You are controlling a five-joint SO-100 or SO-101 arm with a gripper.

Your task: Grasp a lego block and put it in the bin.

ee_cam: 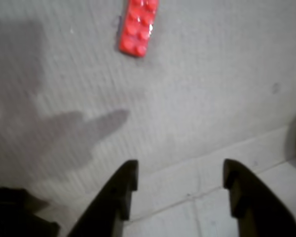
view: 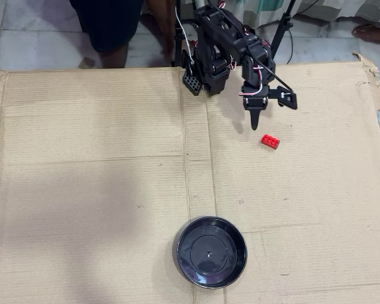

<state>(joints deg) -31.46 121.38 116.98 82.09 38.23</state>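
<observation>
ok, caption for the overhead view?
Open pincer above cardboard sheet, near red lego block; black bin empty.

Home floor: cardboard sheet (view: 101, 190) over tiles (view: 31, 38) (bare feet (view: 370, 31) nearby).

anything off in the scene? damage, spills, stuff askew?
Only the cardboard: its right edge is torn and ragged in the overhead view. The brick lies skewed to the sheet's edges, apart from the open end effector. The dish is empty and upright.
</observation>
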